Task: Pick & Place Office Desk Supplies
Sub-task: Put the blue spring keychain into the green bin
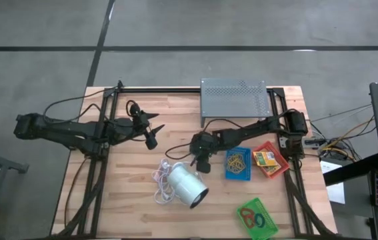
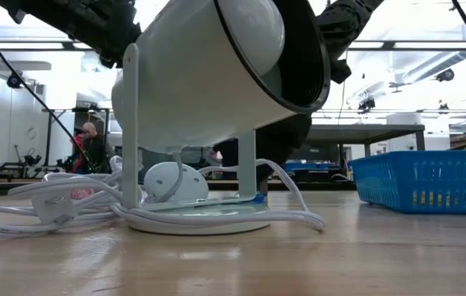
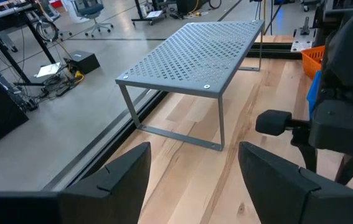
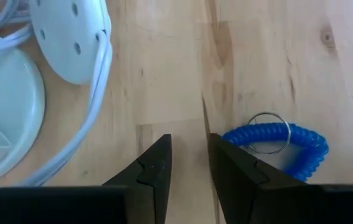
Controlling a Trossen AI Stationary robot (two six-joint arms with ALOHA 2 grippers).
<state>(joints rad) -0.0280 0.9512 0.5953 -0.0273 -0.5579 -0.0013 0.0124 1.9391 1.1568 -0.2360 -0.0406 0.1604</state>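
Blue coiled loop (image 4: 288, 146), blue tray (image 1: 238, 164), red tray (image 1: 270, 160), green tray (image 1: 257, 218), grey perforated stand (image 1: 234, 98).

No legible text or labels

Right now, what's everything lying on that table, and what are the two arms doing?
Blue tray: one, right of table centre, holds tan rubber bands.
Red tray: one, just right of the blue tray, holds a yellow-orange box.
Green tray: one, near front right corner, holds red and blue loops.
Blue coiled loop: one, with a metal ring, on bare wood beside the right gripper's fingers.
White cylinder: one, front centre, white cord tangled at its left.
Perforated stand: one, grey metal, back edge.
Table: one, light wood.
Left gripper: dark, open, empty, left of centre.
Right gripper: dark, jaws narrowly apart, nothing between them, low over the table by the cylinder.
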